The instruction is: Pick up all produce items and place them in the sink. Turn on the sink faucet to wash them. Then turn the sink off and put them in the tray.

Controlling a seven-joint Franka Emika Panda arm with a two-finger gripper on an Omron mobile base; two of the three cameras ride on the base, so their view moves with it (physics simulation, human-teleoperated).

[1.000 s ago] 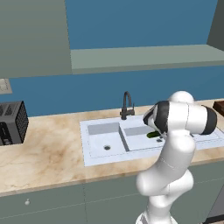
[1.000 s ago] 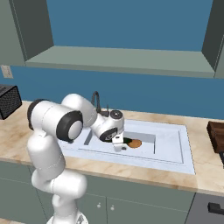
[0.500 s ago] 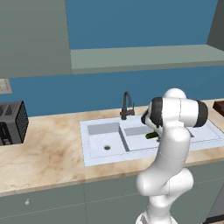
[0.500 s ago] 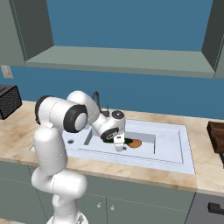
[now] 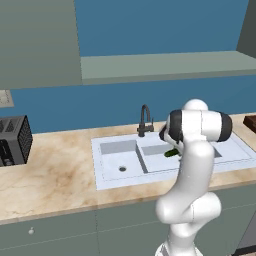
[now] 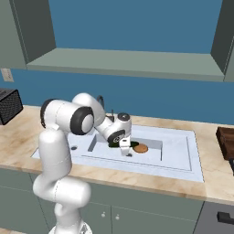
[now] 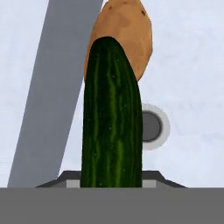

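Over the last second the arm's upper joints have swung up and back from the counter edge, so the elbow now stands taller above the sink (image 6: 192, 151), while the gripper (image 6: 124, 147) has shifted slightly within the larger basin, close to the potato (image 6: 140, 148)

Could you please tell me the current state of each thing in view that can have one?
cucumber: in the gripper's grip, over the larger basin.
potato: lying in the larger basin of the sink.
faucet: no water seen running.
tray: on the counter, nothing seen on it.
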